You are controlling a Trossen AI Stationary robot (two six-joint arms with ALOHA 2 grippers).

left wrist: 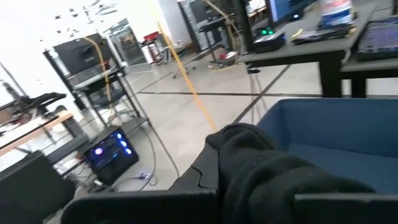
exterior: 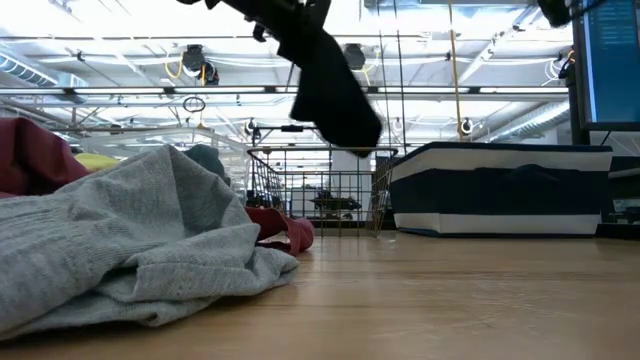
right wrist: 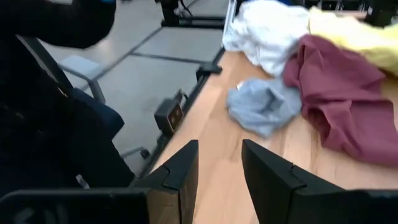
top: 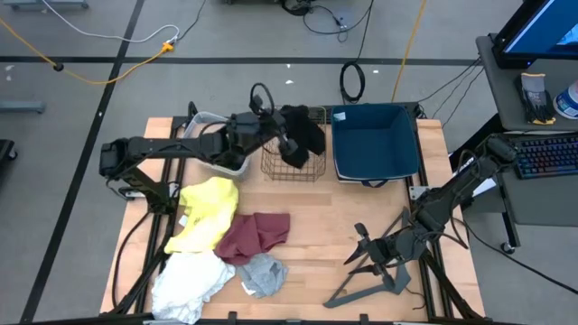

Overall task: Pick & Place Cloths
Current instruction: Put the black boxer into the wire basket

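Note:
My left gripper (top: 287, 137) is raised over the wire basket (top: 293, 161), shut on a black cloth (top: 304, 129). In the low view the black cloth (exterior: 330, 85) hangs in the air above the basket (exterior: 320, 190). The yellow cloth (top: 212, 212), maroon cloth (top: 257, 236), white cloth (top: 190, 280) and light grey cloth (top: 264, 275) lie heaped on the table's near left part. My right gripper (top: 363, 242) waits open near the table's near right, over the grey hanger bar (top: 375, 280). Its wrist view faces the grey cloth (right wrist: 264, 106) and maroon cloth (right wrist: 342, 99). My left gripper (left wrist: 249, 202) pinches the black cloth between its two fingers at a bunched upper part (left wrist: 267, 168); how many layers it has cannot be told. The cloth (exterior: 335, 100) is lifted clear and hangs slack below the gripper, above the wire basket.
A blue bin (top: 375, 144) stands at the far edge, right of the wire basket, and a white container (top: 217, 155) sits under my left arm. Bare wood (top: 325, 217) lies in the table's middle. Cables and a desk with a keyboard are beyond the table.

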